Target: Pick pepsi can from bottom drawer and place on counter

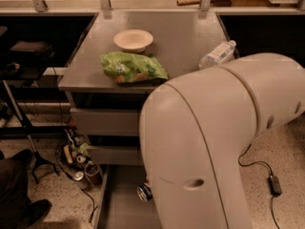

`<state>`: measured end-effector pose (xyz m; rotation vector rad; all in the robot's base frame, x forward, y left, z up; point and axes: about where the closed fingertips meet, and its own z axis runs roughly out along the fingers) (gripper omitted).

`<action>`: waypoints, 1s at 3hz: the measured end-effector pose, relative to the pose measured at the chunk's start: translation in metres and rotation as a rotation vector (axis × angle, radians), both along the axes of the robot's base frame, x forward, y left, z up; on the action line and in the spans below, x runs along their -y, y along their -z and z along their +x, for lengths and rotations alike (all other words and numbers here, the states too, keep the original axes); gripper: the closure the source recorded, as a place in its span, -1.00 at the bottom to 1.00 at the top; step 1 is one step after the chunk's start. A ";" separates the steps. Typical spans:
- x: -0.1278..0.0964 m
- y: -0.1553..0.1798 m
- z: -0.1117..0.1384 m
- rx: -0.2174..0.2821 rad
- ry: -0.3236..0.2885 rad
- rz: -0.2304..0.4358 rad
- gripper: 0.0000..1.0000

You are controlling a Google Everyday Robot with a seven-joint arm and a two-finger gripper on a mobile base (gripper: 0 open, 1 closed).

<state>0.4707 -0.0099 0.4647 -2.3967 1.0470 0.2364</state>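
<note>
The claw (147, 184), almost hidden behind the arm (214, 142), is at the pepsi can (144, 193) over the bottom drawer (125, 211); its state cannot be told.

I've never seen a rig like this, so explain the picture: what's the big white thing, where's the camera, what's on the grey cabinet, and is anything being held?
The big cream shape is a robot's arm, seen close up by one camera looking down past it; where that camera is mounted is unknown. The arm reaches towards the open bottom drawer of a grey cabinet. Its gripper, a two-finger hand at the arm's end, is hidden behind the arm, down by the blue pepsi can that peeks out over that drawer. Whether the can is gripped cannot be told. On the counter lie a pale bowl, a green snack bag and a clear water bottle on its side.
</note>
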 end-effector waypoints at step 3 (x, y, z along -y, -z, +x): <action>0.001 -0.063 -0.017 0.032 0.030 -0.131 1.00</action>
